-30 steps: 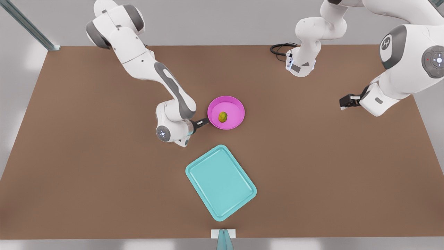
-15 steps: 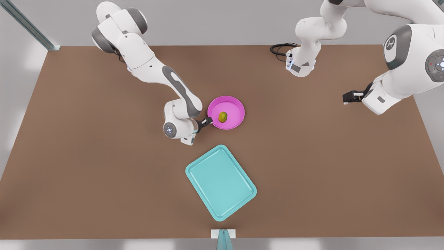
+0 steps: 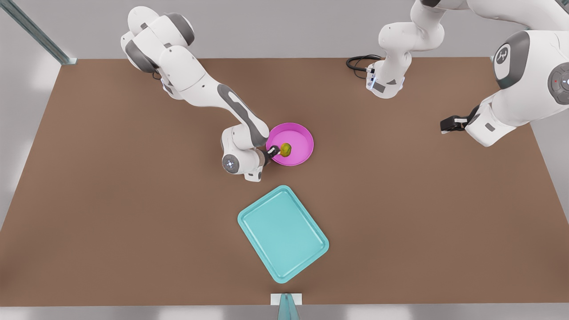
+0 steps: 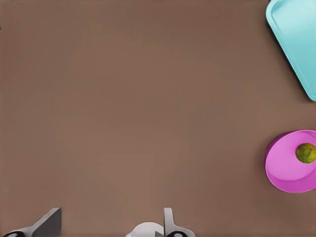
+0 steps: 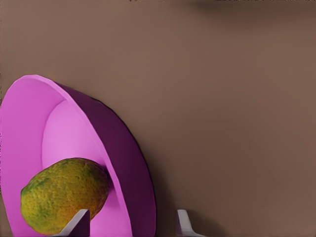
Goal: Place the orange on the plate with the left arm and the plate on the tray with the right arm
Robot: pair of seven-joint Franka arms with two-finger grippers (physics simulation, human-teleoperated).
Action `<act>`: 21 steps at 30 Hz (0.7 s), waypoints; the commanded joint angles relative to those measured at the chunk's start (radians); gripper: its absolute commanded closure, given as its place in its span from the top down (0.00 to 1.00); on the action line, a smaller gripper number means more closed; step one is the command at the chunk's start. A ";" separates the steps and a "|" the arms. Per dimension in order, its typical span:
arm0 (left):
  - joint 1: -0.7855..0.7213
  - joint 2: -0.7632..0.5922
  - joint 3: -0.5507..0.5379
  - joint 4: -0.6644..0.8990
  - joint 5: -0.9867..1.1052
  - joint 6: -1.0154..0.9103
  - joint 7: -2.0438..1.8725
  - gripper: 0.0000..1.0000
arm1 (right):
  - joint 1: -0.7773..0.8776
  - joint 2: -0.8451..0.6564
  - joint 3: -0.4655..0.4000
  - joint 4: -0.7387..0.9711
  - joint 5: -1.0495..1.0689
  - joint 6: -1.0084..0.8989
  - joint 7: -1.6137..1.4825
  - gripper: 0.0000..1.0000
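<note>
The right gripper (image 3: 274, 151) sits at the plate's (image 3: 298, 135) left rim, its fingers spread with one on each side of the rim, not yet pinching. The orange (image 3: 285, 150) lies in the plate, just beside those fingers. The tray (image 3: 283, 233) rests nearer; the left gripper (image 3: 446, 124) waits far right, fingers parted.

The round pink plate (image 4: 289, 165) and the rectangular teal tray (image 4: 296, 39) were cut off by the left wrist view's edge.

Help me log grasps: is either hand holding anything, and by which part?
Nothing is held. The right hand, open, straddles the rim of the plate beside the orange; the left hand waits open, apart.
</note>
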 commanded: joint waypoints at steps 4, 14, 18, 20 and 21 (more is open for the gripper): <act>0.001 -0.001 0.000 0.000 0.002 -0.005 0.013 1.00 | -0.005 -0.005 0.001 0.015 -0.013 -0.008 -0.070 0.24; 0.001 -0.001 -0.002 0.018 -0.002 -0.023 0.016 1.00 | -0.029 -0.013 0.002 0.060 -0.011 -0.055 -0.145 0.21; 0.001 -0.001 0.000 0.018 -0.002 -0.023 0.016 1.00 | -0.065 -0.022 0.007 0.092 -0.011 -0.088 -0.144 0.21; -0.001 -0.001 0.000 0.018 -0.001 -0.025 0.014 1.00 | -0.089 -0.022 0.007 0.143 -0.011 -0.109 -0.144 0.21; 0.001 -0.001 0.000 0.018 -0.001 -0.025 0.014 1.00 | -0.094 -0.020 0.007 0.164 -0.010 -0.118 -0.142 0.21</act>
